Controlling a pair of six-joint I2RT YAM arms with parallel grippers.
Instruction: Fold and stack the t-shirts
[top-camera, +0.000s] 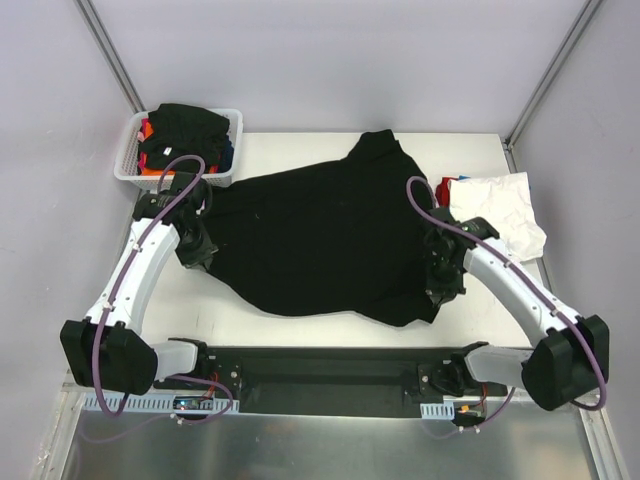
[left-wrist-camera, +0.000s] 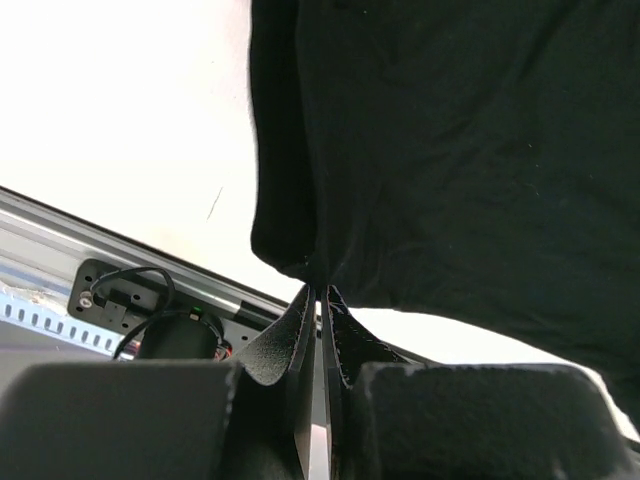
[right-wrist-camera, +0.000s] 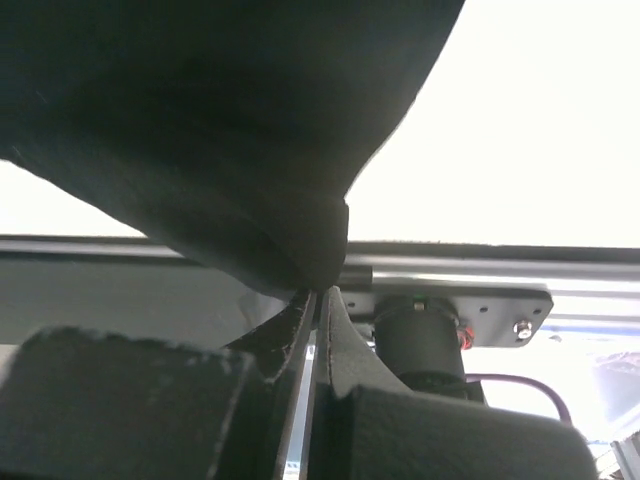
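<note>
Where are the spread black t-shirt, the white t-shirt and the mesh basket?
spread black t-shirt (top-camera: 320, 240), top view, middle of its cloth.
white t-shirt (top-camera: 505, 215), top view, crumpled middle.
mesh basket (top-camera: 127, 160), top view, left wall.

Colour reference:

- Large t-shirt (top-camera: 320, 240): plain black, no print or pattern.
- Crumpled t-shirt (top-camera: 500, 215): plain white.
- Cloth edge (top-camera: 444, 187) beside the white one: red.
- Basket (top-camera: 128, 165): white plastic with an open mesh pattern.
- Basket contents: black garment (top-camera: 190, 128) on top, orange cloth (top-camera: 147, 128) at its left edge, blue cloth (top-camera: 228, 158) at the right.
- Table (top-camera: 300, 325): plain white.
- Left arm (top-camera: 140, 270) and right arm (top-camera: 520, 285): white links, black joints.
- Left gripper (left-wrist-camera: 320, 295) and right gripper (right-wrist-camera: 322, 292): black.
- Cables (top-camera: 175, 195): purple.
- Mounting rail (top-camera: 320, 375): black.
- Enclosure walls (top-camera: 320, 60): pale grey-lilac.
</note>
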